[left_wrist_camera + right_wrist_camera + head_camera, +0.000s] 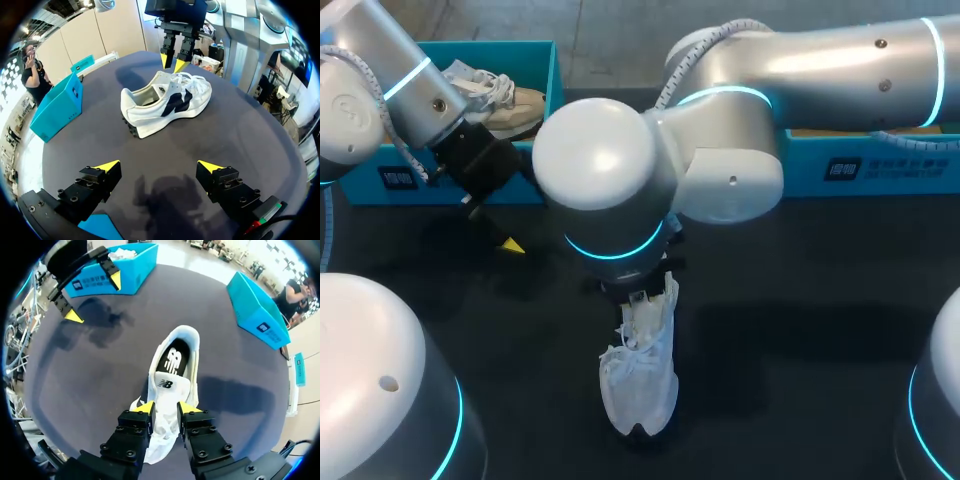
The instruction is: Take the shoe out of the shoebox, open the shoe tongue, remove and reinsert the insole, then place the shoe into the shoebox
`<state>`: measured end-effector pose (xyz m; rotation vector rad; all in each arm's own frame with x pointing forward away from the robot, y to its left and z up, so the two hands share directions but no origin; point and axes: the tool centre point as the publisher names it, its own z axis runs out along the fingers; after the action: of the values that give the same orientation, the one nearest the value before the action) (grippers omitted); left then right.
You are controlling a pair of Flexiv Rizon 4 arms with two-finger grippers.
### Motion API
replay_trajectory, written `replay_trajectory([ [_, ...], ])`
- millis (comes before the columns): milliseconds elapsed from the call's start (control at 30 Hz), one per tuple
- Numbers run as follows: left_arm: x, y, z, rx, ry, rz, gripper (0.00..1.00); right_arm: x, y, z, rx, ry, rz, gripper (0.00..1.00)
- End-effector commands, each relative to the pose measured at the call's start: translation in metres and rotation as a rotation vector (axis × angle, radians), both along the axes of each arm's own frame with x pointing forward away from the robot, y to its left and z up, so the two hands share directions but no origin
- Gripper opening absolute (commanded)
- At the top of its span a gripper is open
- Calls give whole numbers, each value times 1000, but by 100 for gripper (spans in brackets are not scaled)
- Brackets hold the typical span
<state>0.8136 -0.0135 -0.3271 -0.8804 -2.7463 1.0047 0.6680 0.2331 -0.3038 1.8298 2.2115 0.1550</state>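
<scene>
Right wrist view | right fingers (pixel 144 408) pinching shoe tongue (pixel 166 384) | left fingers (pixel 108 166) spread, holding nothing

Bare table (pixel 790 340) all round shoe (pixel 640 385)

I take this for a robotics lab. My left arm (pixel 390 80) and right arm (pixel 820 50), silver with glowing blue rings, hang over a dark round worktop (pixel 800 330). It carries test props: two shoes and two labelled teal shoeboxes (pixel 360 185) (pixel 880 165).
</scene>
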Motion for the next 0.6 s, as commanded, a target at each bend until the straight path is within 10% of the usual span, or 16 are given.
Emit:
replay_trajectory([
  [33,-1,0,0,2,-1,1,100,-2,0,5,74,-46,-299,33],
  [267,-1,0,0,2,-1,1,100,2,-2,17,60,-46,-274,49],
  [333,-1,0,0,2,-1,1,100,2,-3,20,63,-47,-266,95],
  [367,-1,0,0,2,-1,1,100,2,-3,21,61,-46,-265,100],
  [600,-1,0,0,2,-1,1,100,6,-8,31,67,-44,-170,100],
])
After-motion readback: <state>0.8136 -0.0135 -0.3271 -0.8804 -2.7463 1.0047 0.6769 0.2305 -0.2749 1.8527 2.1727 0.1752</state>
